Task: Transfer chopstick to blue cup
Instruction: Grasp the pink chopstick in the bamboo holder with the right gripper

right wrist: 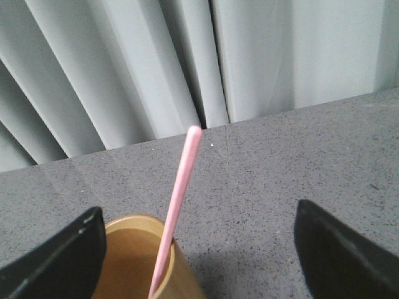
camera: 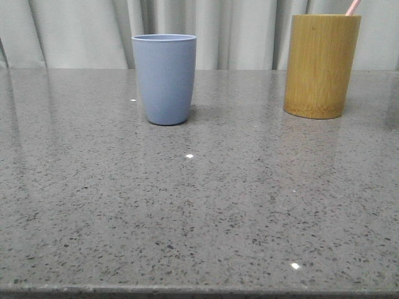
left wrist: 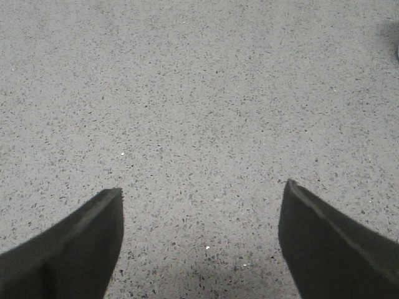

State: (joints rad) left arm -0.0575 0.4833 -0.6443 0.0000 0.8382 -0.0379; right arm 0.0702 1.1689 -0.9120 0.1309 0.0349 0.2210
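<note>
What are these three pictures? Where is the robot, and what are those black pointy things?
The robot has two arms, and three cameras took these pictures. The first looks forward over a speckled grey stone table. On it stand a smooth light blue cup and a taller yellow-brown bamboo cup with a thin pink chopstick poking out.

The other two cameras sit on the robot's wrists. The black pointy things are its fingers. The left gripper is open above bare table and holds nothing. The right gripper is open too, looking down at the bamboo cup and the pink chopstick, with grey curtains behind. Nothing is held.
</note>
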